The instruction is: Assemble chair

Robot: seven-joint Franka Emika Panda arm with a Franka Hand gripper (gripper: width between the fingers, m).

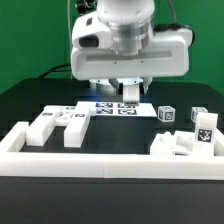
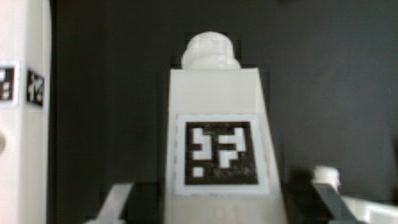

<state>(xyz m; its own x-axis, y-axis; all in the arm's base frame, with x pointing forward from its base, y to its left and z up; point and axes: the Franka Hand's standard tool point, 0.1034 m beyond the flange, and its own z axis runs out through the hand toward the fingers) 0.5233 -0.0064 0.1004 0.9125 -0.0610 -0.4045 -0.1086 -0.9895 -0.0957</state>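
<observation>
FURNITURE ASSEMBLY RIG: The Panda arm's gripper (image 1: 127,92) is clamped on a long white chair piece (image 2: 219,110). The wrist view shows the piece lying between the two fingers (image 2: 326,182) and reaching away from them to a rounded peg (image 2: 210,50) at its far end. A black-and-white tag (image 2: 219,152) sits on the piece's facing side, just ahead of the fingertips. In the exterior view the gripper hangs over bare black table, nearer the camera than the marker board (image 1: 105,108), which lies flat behind it. The rest of the chair lies loose on the table. A cluster of white blocks (image 1: 60,125) rests about as far from the camera as the gripper, off toward the exterior view's left. A second cluster (image 1: 180,143) rests toward the exterior view's right, with a small tagged cube (image 1: 167,113) between it and the gripper. A white border rail (image 1: 100,160) runs along the near edge, well apart from the gripper. In the wrist view a white tagged surface (image 2: 22,90) lies beside the held piece, with a strip of dark table between them; what it belongs to cannot be told.
</observation>
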